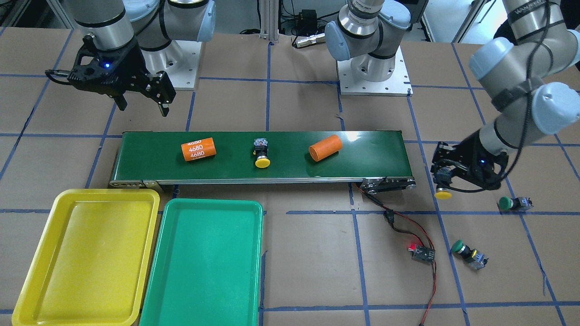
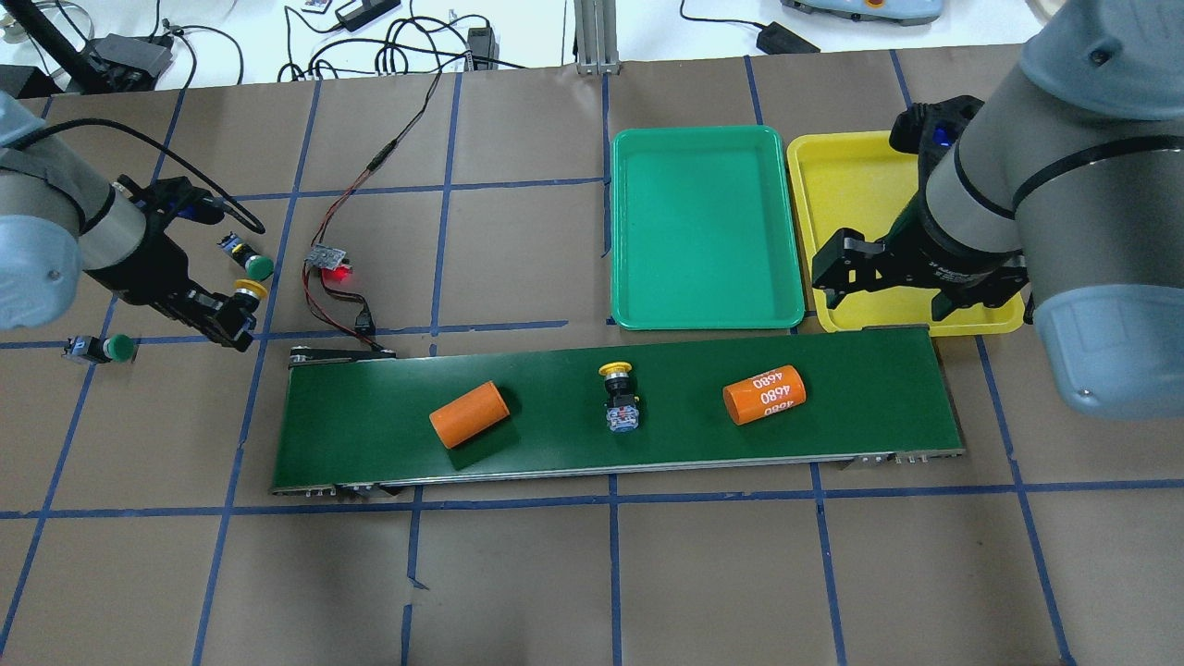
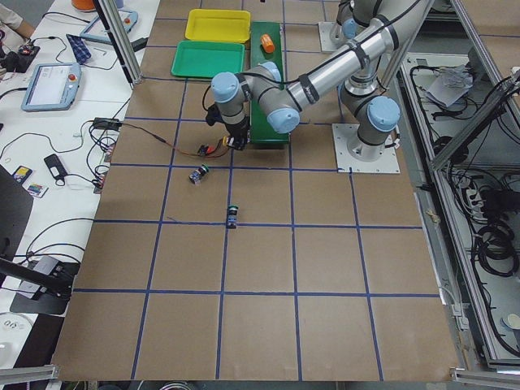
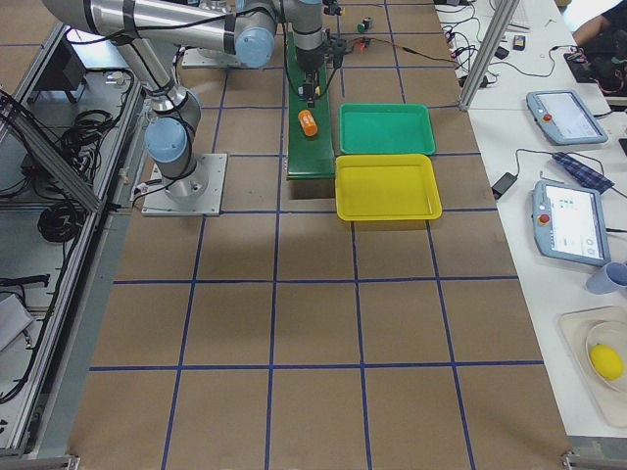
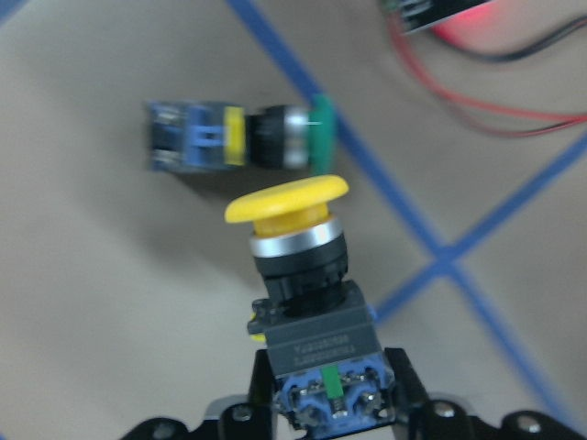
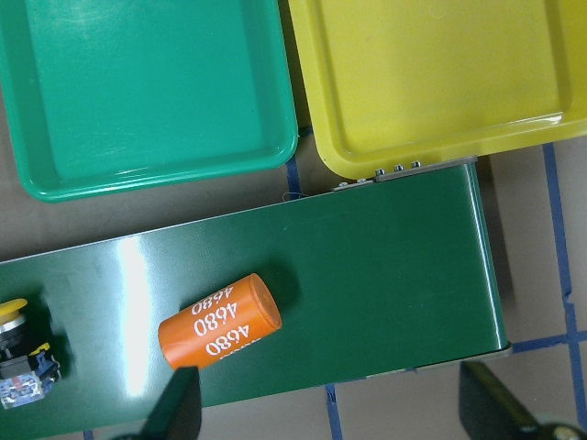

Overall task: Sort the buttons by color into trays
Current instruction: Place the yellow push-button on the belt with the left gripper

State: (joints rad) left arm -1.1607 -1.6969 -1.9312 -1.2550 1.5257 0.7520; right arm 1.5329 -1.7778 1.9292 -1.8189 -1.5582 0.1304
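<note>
Yellow tray [image 1: 90, 253] and green tray [image 1: 204, 267]: smooth, glossy plastic. Belt [image 1: 362, 154]: smooth and shiny, catching glare. Table [image 1: 308, 271]: matt brown paper crossed by blue tape [image 1: 268, 104]. Yellow button [image 5: 303, 293]: smooth plastic cap, bright metal collar, matt black body. Labelled cylinder [image 1: 198, 149] and plain cylinder [image 1: 325, 147]: smooth, faintly glossy orange.

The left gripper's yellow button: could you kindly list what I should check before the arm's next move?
1. Grip: left gripper shut on the held yellow button: ok.
2. Clearance: held yellow button not touching the green button beyond it: ok.
3. Other arm: right gripper open, holding nothing: ok.
4. Target: belt's end by the left gripper holds nothing: ok.
5. Whether the conveyor belt is running: cannot tell.
</note>
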